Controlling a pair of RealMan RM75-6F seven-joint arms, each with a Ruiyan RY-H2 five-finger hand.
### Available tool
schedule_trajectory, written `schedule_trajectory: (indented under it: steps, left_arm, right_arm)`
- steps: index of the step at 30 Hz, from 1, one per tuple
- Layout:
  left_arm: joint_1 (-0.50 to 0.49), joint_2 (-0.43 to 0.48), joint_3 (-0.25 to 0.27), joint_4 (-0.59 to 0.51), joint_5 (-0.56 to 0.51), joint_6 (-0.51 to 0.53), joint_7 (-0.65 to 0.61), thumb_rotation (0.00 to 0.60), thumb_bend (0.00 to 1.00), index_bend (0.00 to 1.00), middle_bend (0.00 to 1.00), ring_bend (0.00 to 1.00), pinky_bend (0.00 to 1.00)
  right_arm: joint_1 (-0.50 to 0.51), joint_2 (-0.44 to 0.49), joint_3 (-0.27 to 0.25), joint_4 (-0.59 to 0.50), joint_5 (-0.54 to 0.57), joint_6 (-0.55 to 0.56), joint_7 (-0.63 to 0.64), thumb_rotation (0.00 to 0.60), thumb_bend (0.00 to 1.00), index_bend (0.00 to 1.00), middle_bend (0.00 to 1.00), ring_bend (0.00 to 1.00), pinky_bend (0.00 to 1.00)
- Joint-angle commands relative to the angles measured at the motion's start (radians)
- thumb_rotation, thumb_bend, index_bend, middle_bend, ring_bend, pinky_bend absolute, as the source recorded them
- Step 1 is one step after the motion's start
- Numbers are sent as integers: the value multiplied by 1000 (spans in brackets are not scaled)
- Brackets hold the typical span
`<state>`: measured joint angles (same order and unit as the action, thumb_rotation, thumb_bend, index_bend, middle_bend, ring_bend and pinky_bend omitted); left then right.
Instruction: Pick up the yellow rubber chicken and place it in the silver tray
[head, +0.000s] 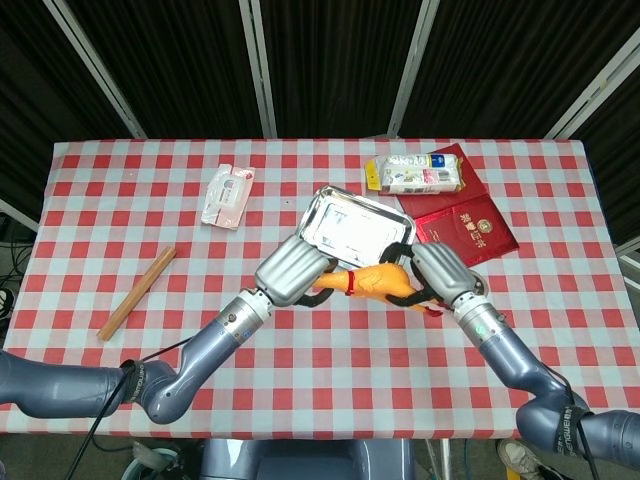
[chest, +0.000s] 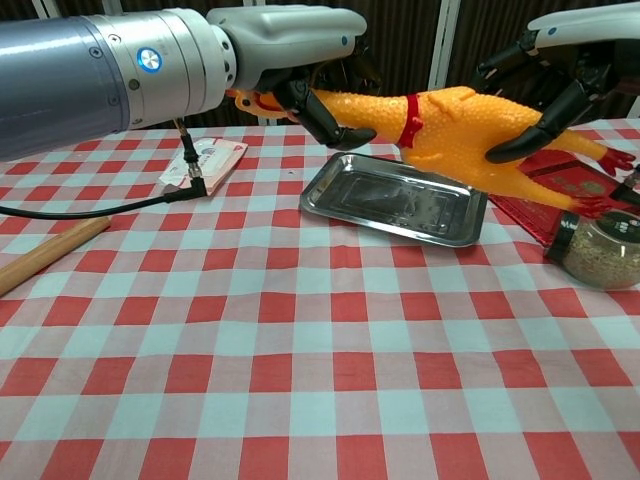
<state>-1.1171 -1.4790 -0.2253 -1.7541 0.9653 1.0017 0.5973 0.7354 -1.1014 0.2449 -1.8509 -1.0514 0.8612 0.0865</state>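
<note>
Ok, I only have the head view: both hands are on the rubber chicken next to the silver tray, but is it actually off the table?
Observer: Yes. In the chest view the rubber chicken hangs in the air, touching neither the checked tablecloth nor the silver tray.
Operator: Is it level?
Observer: No, it slopes. The head end in the left hand is higher, and the feet beyond the right hand are lower.
Operator: Anything under the feet end?
Observer: A small glass jar of greenish-brown grains stands on the cloth close below the feet.
</note>
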Motion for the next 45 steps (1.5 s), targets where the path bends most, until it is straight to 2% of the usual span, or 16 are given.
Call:
schedule_trajectory:
  steps: [1, 7, 13, 15, 17, 18, 20, 22, 23, 26, 29, 39, 45]
  left_arm:
    - [0, 0, 0, -1, 1, 0, 0, 600, 794, 663, 705, 608, 677]
    - [0, 1, -1, -3, 1, 0, 0, 600, 794, 663, 704, 608, 677]
    - [1, 0, -1, -2, 1, 1, -1, 600, 794, 662, 704, 607, 677]
    - [1, 0, -2, -1, 1, 2, -2, 600, 794, 661, 704, 608, 677]
    - [2, 0, -2, 1, 4, 3, -3, 600, 794, 661, 703, 608, 677]
    - [3, -1, -2, 3, 5, 4, -5, 600, 794, 661, 703, 608, 677]
    - [5, -3, -2, 6, 9, 7, -7, 600, 793, 660, 703, 607, 677]
    - [6, -4, -2, 10, 15, 11, -9, 600, 791, 660, 703, 608, 677]
    - [7, -5, -1, 13, 19, 13, -10, 600, 789, 661, 703, 608, 677]
    - [10, -9, -1, 19, 26, 17, -14, 600, 789, 660, 703, 608, 677]
    - [13, -13, 0, 26, 33, 19, -20, 600, 789, 661, 703, 607, 677]
    - [30, -25, 8, 44, 64, 26, -49, 600, 789, 661, 703, 608, 677]
    - [68, -39, 38, 118, 139, 26, -143, 600, 787, 661, 701, 607, 677]
  right_arm:
    - [-1, -3, 0, 5, 2, 5, -8, 600, 533, 1000, 986, 989, 1000]
    - [-2, -5, 1, 6, 14, 10, -16, 600, 624, 1000, 1000, 1000, 1000]
    - [-6, -5, 4, 3, 16, 20, -21, 600, 640, 987, 998, 983, 999]
    - [-10, -2, 0, -2, 8, 20, -21, 600, 631, 874, 920, 869, 938]
    - [-12, 6, -6, -6, -5, 12, -21, 600, 528, 621, 704, 615, 726]
    - [-12, 13, -9, -9, -14, 1, -15, 600, 474, 531, 627, 533, 640]
    - [-13, 28, -14, -10, -35, -18, -2, 600, 340, 254, 431, 325, 394]
    - [-15, 43, -20, -10, -55, -37, 10, 600, 262, 68, 288, 178, 236]
    - [-16, 48, -22, -8, -61, -40, 15, 600, 222, 15, 221, 114, 182]
    - [-22, 55, -24, -9, -74, -43, 30, 600, 161, 0, 111, 23, 115]
    - [-28, 60, -26, -9, -88, -42, 41, 600, 136, 0, 61, 0, 76]
    - [-54, 67, -28, 0, -111, -6, 60, 600, 133, 0, 44, 0, 61]
    - [-120, 94, -26, 38, -139, 76, 124, 600, 133, 0, 30, 0, 61]
